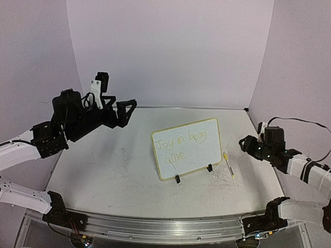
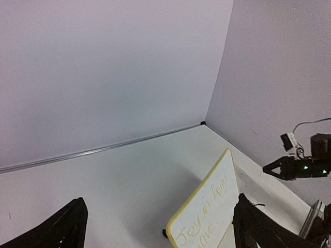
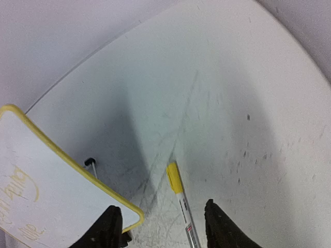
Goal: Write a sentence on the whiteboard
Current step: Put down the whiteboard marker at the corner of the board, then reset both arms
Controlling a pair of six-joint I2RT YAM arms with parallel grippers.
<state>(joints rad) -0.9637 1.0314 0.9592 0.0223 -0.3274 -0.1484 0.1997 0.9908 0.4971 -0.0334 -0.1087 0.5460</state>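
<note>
The whiteboard (image 1: pixel 208 155) stands upright on two black clip feet at the table's middle right. The sentence (image 1: pixel 181 140) is on it in thin yellow-green cursive, two lines. The board (image 2: pixel 230 165) and its sentence (image 2: pixel 199 230) also show in the left wrist view. In the right wrist view the board's corner (image 3: pixel 57 175) is at lower left, with part of the sentence (image 3: pixel 20 188). My left gripper (image 1: pixel 126 111) is open and empty, raised left of the board. My right gripper (image 3: pixel 163 227) is open and empty above a white pen (image 3: pixel 181 201) with a yellow cap, lying on the table.
The pen (image 1: pixel 228 165) lies just right of the board's right foot. The tabletop around it carries grey scratches (image 1: pixel 222 181). Pale walls close the table at the back and both sides. My right arm (image 2: pixel 305 165) shows beyond the board in the left wrist view.
</note>
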